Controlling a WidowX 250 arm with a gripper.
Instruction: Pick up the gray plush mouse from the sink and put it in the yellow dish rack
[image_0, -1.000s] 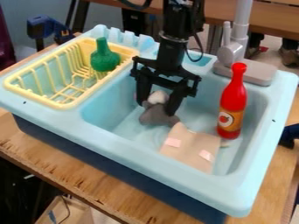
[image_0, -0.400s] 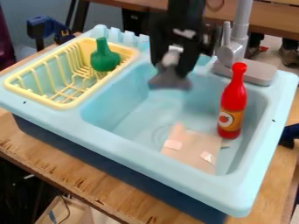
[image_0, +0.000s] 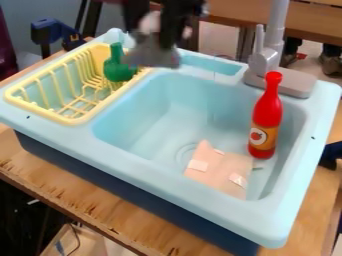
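My claw (image_0: 152, 39) grips the grey toy (image_0: 152, 54) by the far side of the sink (image_0: 167, 117); I'd move slowly, giving the green bottle (image_0: 119, 70) at left ample clearance.

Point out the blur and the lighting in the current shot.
Camera view: the gripper and the grey thing it holds are smeared, their edges soft; the red bottle and yellow rack have clear outlines; light in the blue sink looks diffuse, without hard shadows; the area under the wooden table is dark at lower left.
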